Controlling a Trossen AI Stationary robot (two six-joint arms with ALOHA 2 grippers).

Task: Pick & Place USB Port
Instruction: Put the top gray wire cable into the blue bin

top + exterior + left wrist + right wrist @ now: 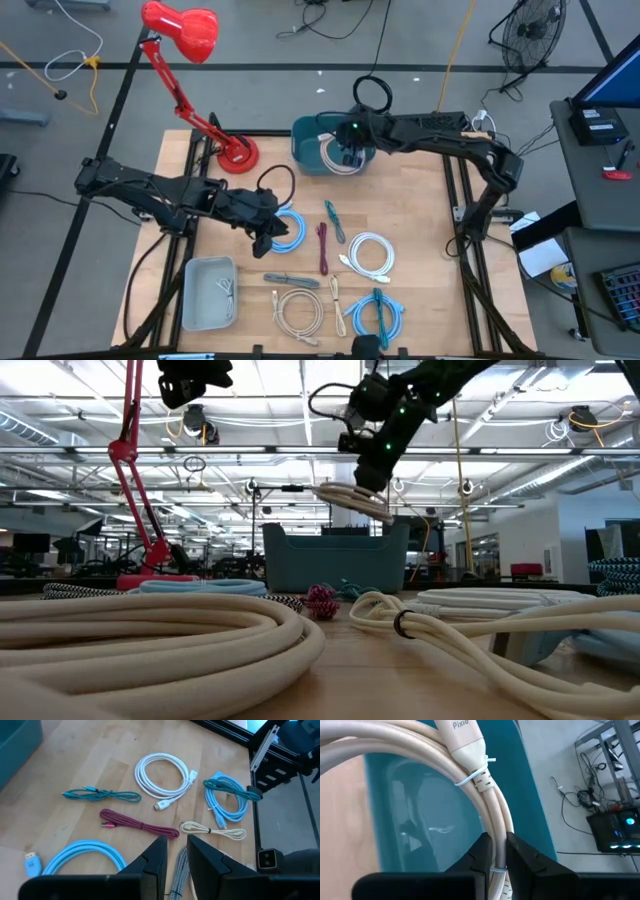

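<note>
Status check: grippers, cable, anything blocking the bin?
Right gripper shut on cream cable, above teal bin. Left gripper empty, over table cables. Nothing blocking.

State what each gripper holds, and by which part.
The right gripper holds a coiled beige cable by its bundled strands, above the teal plastic bin. The left gripper holds nothing.
</note>
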